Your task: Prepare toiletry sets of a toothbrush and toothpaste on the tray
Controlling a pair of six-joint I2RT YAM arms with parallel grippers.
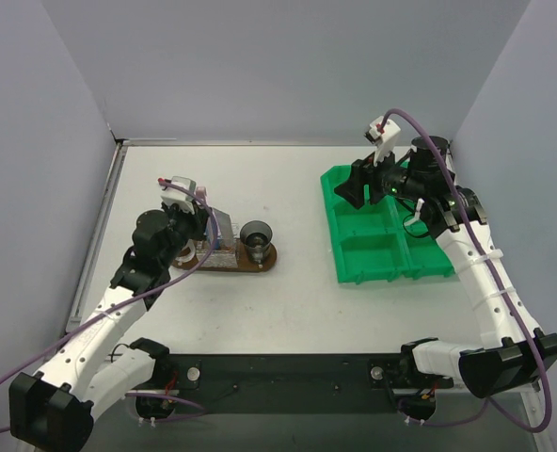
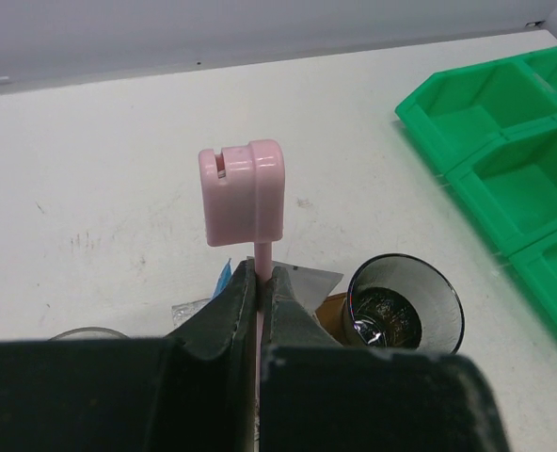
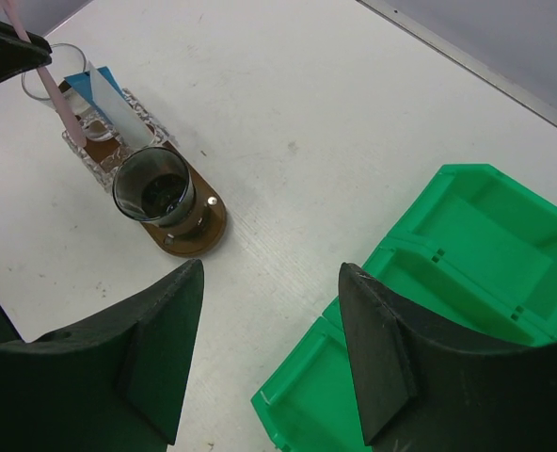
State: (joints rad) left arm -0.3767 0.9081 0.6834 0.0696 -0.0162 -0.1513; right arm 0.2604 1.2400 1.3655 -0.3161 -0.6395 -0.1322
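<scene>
The white worktop [image 1: 288,188] carries everything, with grey walls on three sides. On its right part sits a green sectioned bin [image 1: 354,273], its compartments open upward. The right arm reaches over that bin. Its claw [image 3: 269,278] hangs above the bin's left edge and the bare worktop beside it, with the jaws standing well apart and gripping nothing.

The left arm bends in over the left-centre of the worktop, above the tray [image 1: 260,266]. That dark brown oval board lies flat, well apart from the bin. On its right end stands a small clear cup [image 1: 256,235], upright, mouth up. A second clear cup [image 3: 71,58] stands at the tray's other end, partly hidden by the left claw.

Between the two cups is the toothpaste [image 3: 114,99], a blue-and-white tube propped up on edge rather than lying flat. A clear faceted piece lies under it on the tray. Its cap cannot be made out.

The left claw [image 2: 257,282] is clamped tight on the thin stem of the toothbrush [image 2: 244,193]. The pink, blocky head sticks up past the fingertips. The stem slants down from the claw to the tray's left end, just beside the tube. Whether its lower end touches the tray or sits in the second cup cannot be told.
</scene>
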